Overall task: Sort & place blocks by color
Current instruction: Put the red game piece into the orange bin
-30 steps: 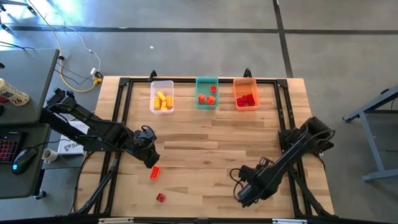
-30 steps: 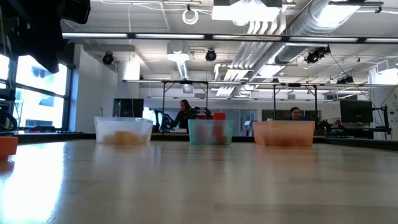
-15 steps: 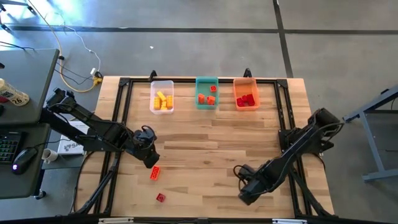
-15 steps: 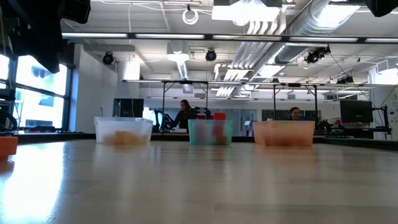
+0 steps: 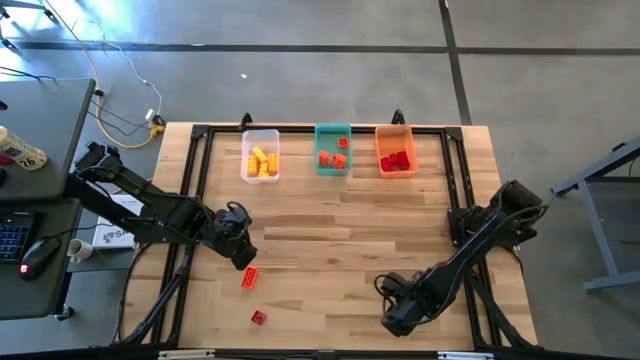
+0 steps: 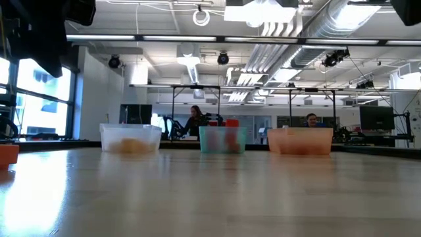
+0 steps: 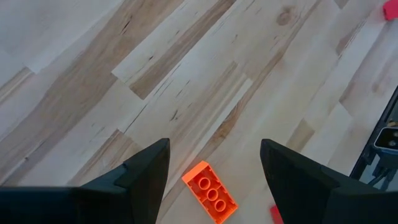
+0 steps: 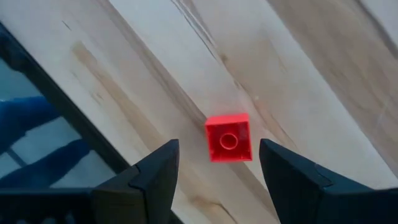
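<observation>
from the high view you are looking straight down on the whole table and both arms. the low view is sitting at table-top height, facing level across the wood toward the three bins and the room behind; the high view is sharing those bins with it. the left wrist view is looking down, close, on an orange brick, also showing from overhead. the right wrist view is looking down, close, on a red brick by the table's edge.
</observation>
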`<state>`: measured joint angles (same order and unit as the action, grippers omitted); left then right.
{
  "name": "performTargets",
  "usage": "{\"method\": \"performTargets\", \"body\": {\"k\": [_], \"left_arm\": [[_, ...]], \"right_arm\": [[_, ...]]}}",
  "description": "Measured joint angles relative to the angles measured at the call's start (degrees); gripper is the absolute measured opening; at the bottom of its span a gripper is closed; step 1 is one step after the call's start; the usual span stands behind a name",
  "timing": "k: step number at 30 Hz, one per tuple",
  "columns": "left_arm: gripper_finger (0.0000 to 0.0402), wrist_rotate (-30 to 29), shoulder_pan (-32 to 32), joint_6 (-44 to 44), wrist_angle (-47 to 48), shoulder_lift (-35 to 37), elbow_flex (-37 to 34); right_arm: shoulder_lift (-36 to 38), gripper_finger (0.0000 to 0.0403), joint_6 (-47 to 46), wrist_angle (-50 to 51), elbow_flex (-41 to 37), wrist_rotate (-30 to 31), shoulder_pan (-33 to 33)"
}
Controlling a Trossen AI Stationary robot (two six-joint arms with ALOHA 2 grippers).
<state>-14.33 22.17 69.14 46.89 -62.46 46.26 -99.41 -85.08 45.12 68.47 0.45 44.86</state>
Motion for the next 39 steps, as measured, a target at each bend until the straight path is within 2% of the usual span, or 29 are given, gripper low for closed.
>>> {"method": "performTargets", "body": {"k": [12,17,26,29,34,39], "left_arm": [[0.0236,0.0,0.0,2.3,0.0,0.0,0.0],[0.0236,0.0,0.0,2.3,0.0,0.0,0.0],[0.0236,-0.1,0.0,2.3,0.0,0.0,0.0],[0.0236,-0.3,0.0,2.3,0.0,0.0,0.0],[0.0236,-0.4,0.0,2.3,0.0,0.0,0.0],[0.0236,-1.2,0.0,2.3,0.0,0.0,0.0]], "right_arm": [[-4.6,0.0209,0.0,-1.5,0.0,0.6,2.2],[-5.5,0.0209,-0.1,-1.3,0.0,2.8,2.2],[-9.2,0.0208,0.0,-1.4,0.0,0.5,2.2],[-9.9,0.0190,0.1,-1.6,0.0,-0.6,2.2],[-9.9,0.0110,0.1,-1.6,0.1,-0.8,2.1],[-9.8,0.0108,0.1,-1.7,0.1,-0.7,2.2]]}}
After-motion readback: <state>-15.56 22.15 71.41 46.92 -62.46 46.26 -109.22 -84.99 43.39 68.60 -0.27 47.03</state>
